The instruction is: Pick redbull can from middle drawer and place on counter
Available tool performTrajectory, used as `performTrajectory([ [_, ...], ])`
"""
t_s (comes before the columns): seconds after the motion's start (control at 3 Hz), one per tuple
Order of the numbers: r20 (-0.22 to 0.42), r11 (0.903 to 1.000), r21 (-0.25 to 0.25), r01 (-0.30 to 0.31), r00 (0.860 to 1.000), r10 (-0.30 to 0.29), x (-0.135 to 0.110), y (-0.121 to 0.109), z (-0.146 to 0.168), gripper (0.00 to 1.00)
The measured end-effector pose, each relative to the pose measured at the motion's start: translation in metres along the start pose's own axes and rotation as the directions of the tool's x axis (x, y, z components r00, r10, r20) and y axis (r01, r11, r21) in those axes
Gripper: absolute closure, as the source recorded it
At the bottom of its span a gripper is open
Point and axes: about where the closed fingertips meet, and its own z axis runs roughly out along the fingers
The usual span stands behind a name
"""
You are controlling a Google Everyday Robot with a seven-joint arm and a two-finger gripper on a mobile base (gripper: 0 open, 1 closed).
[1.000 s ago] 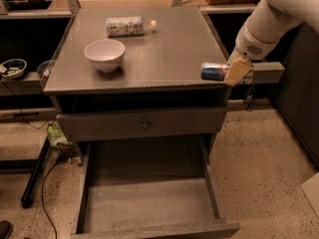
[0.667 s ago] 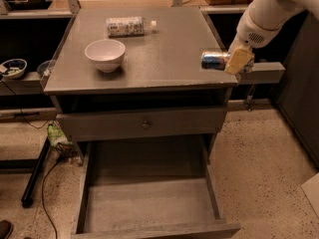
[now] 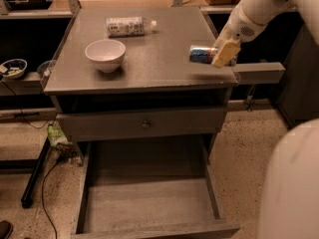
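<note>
Holding the redbull can (image 3: 201,54) sideways in the clamped gripper (image 3: 222,54), over the right edge of the counter (image 3: 149,71). Already out of the middle drawer (image 3: 149,208), open and bare-floored below the counter. Left, seemingly: lowering onto the counter, letting go.

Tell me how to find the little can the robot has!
Look at the grey counter on top of the cabinet, then go to its right edge. There the gripper holds the redbull can sideways. It is small, blue and silver, unlike the white bowl and the bigger white-capped bottle farther left.
</note>
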Motion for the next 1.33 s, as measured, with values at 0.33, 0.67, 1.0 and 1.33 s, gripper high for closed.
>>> performTrajectory([
  [0.33, 0.095, 0.9973, -0.073, 0.007, 0.995, 0.000, -0.012, -0.006, 0.030, 1.00],
  [0.67, 0.112, 0.9974, -0.072, 0.001, 0.994, 0.007, -0.013, -0.010, 0.033, 1.00],
  [1.0, 0.133, 0.9969, -0.078, -0.007, 0.991, 0.017, -0.014, -0.011, 0.034, 1.00],
  [1.33, 0.157, 0.9943, -0.107, 0.001, 0.987, 0.016, -0.024, -0.010, 0.052, 1.00],
])
